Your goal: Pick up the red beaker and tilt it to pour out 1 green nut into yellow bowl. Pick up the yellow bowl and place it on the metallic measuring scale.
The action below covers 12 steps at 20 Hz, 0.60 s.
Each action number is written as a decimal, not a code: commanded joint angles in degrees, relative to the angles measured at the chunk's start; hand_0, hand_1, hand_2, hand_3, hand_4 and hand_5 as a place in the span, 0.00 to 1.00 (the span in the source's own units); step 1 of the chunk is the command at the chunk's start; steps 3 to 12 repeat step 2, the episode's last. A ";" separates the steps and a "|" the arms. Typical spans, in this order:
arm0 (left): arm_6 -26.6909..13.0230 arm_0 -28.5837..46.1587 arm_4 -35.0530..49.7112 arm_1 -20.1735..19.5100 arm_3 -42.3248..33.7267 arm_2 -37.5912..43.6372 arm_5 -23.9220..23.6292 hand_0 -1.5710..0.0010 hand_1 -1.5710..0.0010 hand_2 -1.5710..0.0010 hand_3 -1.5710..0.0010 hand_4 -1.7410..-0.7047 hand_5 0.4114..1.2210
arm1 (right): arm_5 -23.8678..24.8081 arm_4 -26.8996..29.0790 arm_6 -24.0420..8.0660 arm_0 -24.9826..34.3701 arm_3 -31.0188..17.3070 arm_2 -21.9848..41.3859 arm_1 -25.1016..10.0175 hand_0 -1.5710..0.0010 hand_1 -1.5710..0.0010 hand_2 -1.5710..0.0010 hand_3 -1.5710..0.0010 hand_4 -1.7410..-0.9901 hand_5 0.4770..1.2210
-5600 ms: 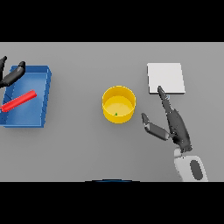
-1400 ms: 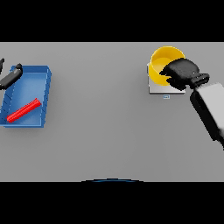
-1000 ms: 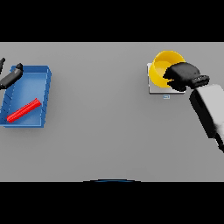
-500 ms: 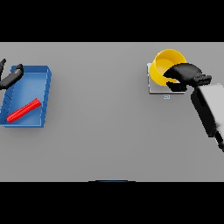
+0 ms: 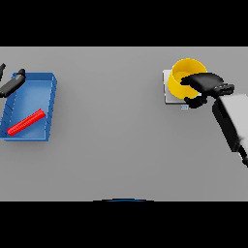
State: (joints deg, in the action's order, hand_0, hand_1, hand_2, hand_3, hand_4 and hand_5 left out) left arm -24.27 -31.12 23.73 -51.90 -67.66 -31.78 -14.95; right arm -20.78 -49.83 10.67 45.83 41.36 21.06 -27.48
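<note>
The yellow bowl (image 5: 185, 76) sat on the metallic measuring scale (image 5: 169, 95) at the far right of the grey bench (image 5: 116, 145), covering most of the plate so that only the scale's left and near edges showed. The robot's right hand (image 5: 206, 85) was at the bowl's right side, its dark fingers (image 5: 190, 82) curled over the rim and reaching into the bowl's mouth while the thumb (image 5: 194, 102) sat lower, against the outer wall near the scale's front edge; the bowl's right wall lay between fingers and thumb, in a loosening grasp. Whether the green nut lay inside the bowl could not be told. Well to the left of the scale, a blue tray (image 5: 48, 106) held the red beaker (image 5: 26, 122) lying on its side, slanted across the tray floor. The left hand (image 5: 11, 83) showed at the tray's far left corner, with its fingers extended and holding nothing.
</note>
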 commanded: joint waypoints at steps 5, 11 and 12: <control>0.40 0.64 0.13 -0.15 -0.53 -0.09 0.06 1.00 1.00 1.00 1.00 0.99 0.35 | -0.76 0.32 -0.73 -0.20 0.53 -0.16 0.02 0.97 0.96 0.93 0.83 0.44 0.38; 0.40 0.64 0.13 -0.15 -0.53 -0.09 0.06 1.00 1.00 1.00 1.00 0.99 0.35 | -0.76 0.32 -0.73 -0.20 0.53 -0.16 0.02 0.97 0.96 0.93 0.83 0.44 0.38; 0.40 0.64 0.13 -0.15 -0.53 -0.09 0.06 1.00 1.00 1.00 1.00 0.99 0.35 | -0.76 0.32 -0.73 -0.20 0.53 -0.16 0.02 0.97 0.96 0.93 0.83 0.44 0.38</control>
